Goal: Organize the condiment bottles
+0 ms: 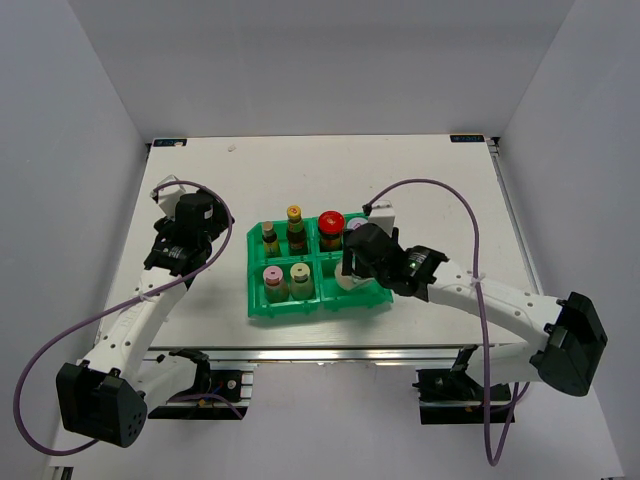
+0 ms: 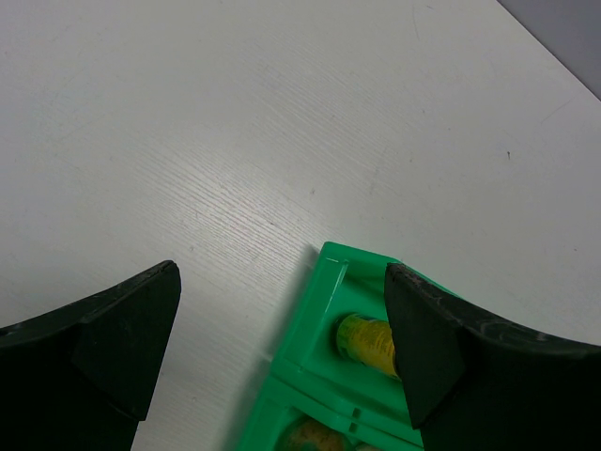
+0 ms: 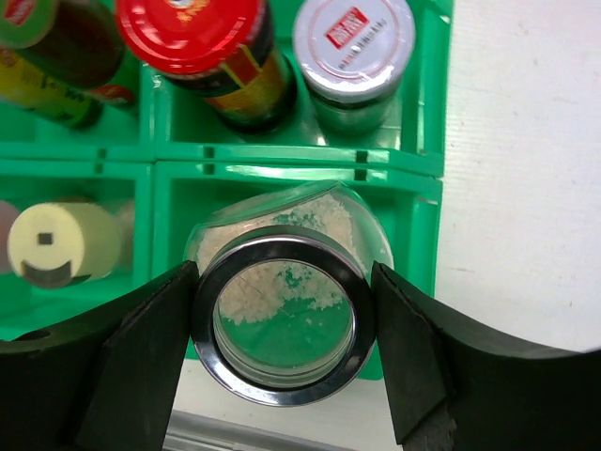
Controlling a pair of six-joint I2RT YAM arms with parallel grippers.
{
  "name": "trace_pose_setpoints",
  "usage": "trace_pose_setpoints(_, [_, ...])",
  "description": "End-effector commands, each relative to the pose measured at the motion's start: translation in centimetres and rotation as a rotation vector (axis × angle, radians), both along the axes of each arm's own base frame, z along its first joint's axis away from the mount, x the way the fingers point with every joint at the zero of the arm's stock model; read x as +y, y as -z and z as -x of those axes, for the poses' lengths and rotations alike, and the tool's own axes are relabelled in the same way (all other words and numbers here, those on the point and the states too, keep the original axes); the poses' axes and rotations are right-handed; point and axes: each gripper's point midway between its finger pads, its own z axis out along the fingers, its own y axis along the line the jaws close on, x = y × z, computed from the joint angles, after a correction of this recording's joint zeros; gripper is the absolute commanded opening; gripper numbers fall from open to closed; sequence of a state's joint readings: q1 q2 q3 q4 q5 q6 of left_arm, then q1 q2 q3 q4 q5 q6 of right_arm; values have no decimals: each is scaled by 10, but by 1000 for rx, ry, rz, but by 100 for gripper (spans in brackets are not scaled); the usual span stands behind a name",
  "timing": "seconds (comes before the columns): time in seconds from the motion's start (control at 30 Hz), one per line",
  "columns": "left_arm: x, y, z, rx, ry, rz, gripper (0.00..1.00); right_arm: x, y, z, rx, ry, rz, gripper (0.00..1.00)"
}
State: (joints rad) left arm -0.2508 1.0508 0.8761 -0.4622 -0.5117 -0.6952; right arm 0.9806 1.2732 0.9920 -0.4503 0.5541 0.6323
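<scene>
A green tray (image 1: 258,300) holds two slim dark bottles (image 1: 269,238) (image 1: 295,228), a red-lidded jar (image 1: 331,227), a silver-lidded jar (image 1: 357,226), a pink-capped bottle (image 1: 272,283) and a cream yellow-capped bottle (image 1: 301,280). My right gripper (image 1: 352,272) is shut on a silver-rimmed glass jar of white powder (image 3: 282,315), tilted over the tray's near right compartment (image 3: 413,216). The red lid (image 3: 188,28), silver lid (image 3: 352,42) and cream cap (image 3: 61,244) show beyond it. My left gripper (image 2: 282,282) is open and empty over bare table by the tray's corner (image 2: 329,272), near a bottle's yellow label (image 2: 366,343).
The tray sits mid-table, close to the near edge (image 1: 320,340). White walls enclose the table on the left, right and back. Purple cables loop off both arms. Bare tabletop (image 1: 330,170) lies behind and on both sides of the tray.
</scene>
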Motion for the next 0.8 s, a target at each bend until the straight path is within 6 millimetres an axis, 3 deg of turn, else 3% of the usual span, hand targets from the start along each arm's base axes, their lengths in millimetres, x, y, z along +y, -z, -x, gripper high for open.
trace_pose_setpoints(0.0, [0, -8, 0, -34, 6, 7, 98, 0, -17, -13, -37, 149, -78, 0])
trace_pose_setpoints(0.2, [-1, -9, -1, -34, 10, 9, 98, 17, -4, -14, -11, 161, -168, 0])
trace_pose_setpoints(0.4, [0, -9, -1, -34, 8, 9, 98, 22, 12, -15, 13, 158, -141, 2])
trace_pose_setpoints(0.6, [0, -8, 0, -32, 8, 9, 98, 24, 30, -17, 39, 167, -102, 23])
trace_pose_setpoints(0.67, [0, -7, 0, -30, 10, 8, 98, 24, 35, -18, 46, 169, -89, 37])
trace_pose_setpoints(0.77, [-1, -7, 0, -29, 11, 9, 98, 27, 38, -18, 56, 156, -79, 50])
